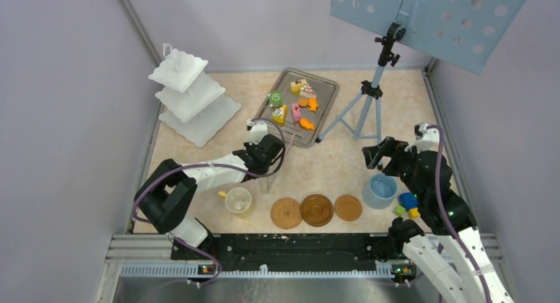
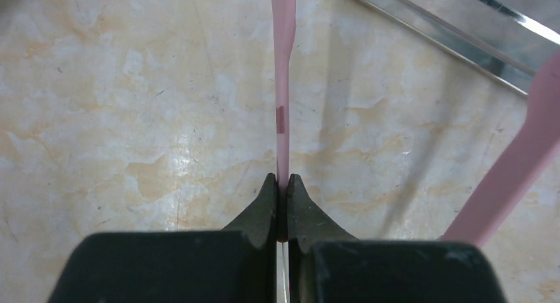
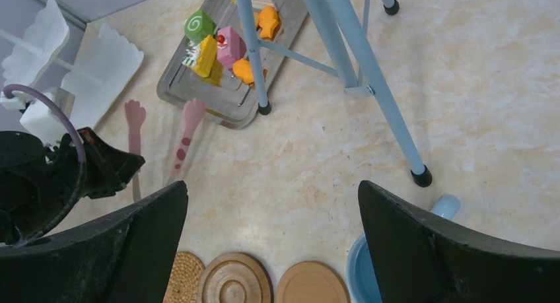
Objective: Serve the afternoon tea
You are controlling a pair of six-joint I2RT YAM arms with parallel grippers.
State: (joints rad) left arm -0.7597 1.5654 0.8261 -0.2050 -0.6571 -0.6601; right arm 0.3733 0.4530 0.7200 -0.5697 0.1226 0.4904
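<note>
Toy pastries (image 1: 307, 123): all lie in the metal tray (image 1: 328, 90) at the far side of the table (image 1: 343, 164), among them the green swirl roll (image 1: 275, 99), yellow wedge (image 1: 280, 114) and pink slice (image 1: 296, 111). White three-tier stand (image 1: 191, 95): left of the tray. Near edge: cream cup (image 1: 238, 201), three brown coasters (image 1: 316, 210) in a row, blue cup (image 1: 381, 191) with coloured blocks (image 1: 408, 202) beside it. I see my left gripper (image 2: 282, 184) pinching one arm of the pink tongs (image 2: 283, 85) near the tray; my right gripper (image 3: 272, 197) hangs with fingers spread wide, by the blue cup
</note>
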